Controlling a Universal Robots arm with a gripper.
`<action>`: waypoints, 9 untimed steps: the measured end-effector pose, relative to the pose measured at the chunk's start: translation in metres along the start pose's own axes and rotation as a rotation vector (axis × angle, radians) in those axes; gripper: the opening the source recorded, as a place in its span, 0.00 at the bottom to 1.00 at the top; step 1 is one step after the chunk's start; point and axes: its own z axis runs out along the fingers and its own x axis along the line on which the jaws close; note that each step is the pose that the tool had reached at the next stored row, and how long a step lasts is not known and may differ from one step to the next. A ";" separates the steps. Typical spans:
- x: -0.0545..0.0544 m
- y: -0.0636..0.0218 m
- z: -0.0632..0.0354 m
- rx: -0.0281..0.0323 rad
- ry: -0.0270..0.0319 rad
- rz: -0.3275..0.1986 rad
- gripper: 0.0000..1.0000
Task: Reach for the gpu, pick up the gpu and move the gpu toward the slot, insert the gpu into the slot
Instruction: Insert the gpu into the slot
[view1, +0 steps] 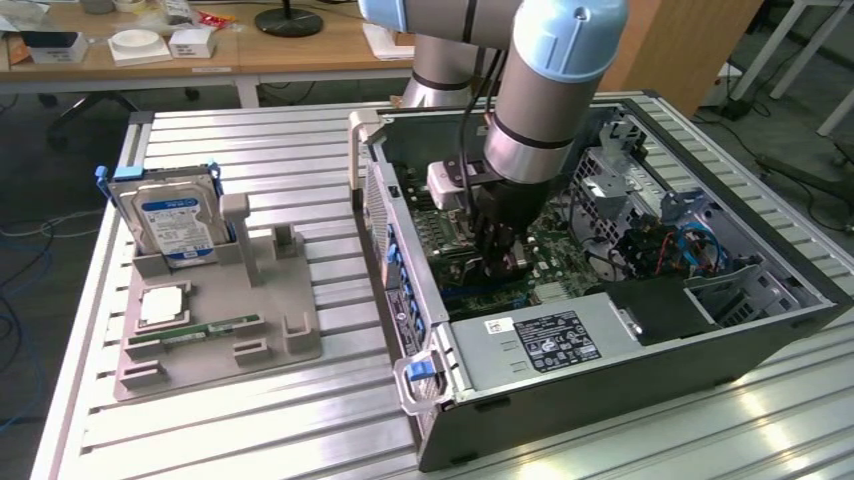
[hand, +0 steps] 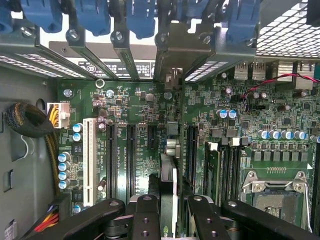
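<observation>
**Inside the open case, card held edge-on over the board**

Inside the open computer case (view1: 601, 330), the gripper (view1: 505, 262) hangs low over the green motherboard (hand: 145, 107), its black fingers (hand: 145, 220) closed on the gpu (hand: 168, 195). The card stands on edge between the fingers, right above the board and in line with the long black expansion slots (hand: 131, 160); whether it is seated cannot be told. Ahead of the gripper in the wrist view runs the row of blue bracket latches (hand: 90, 15) on the case's rear wall. The case lies on its side on a ribbed aluminium table (view1: 240, 430). Well apart from the gripper, toward the exterior view's left, a grey holder (view1: 220, 320) carries a blue-labelled hard drive (view1: 171, 218) standing upright and a memory stick (view1: 194, 330). Beyond the table stands a wooden desk (view1: 267, 50) with small boxes on it
</observation>
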 end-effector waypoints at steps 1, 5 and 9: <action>0.000 -0.0001 -0.0001 -0.0001 0.0002 0.000 0.26; 0.000 -0.0002 -0.0002 -0.0002 0.0004 0.000 0.26; 0.000 0.0001 -0.0002 0.0000 0.0005 0.000 0.26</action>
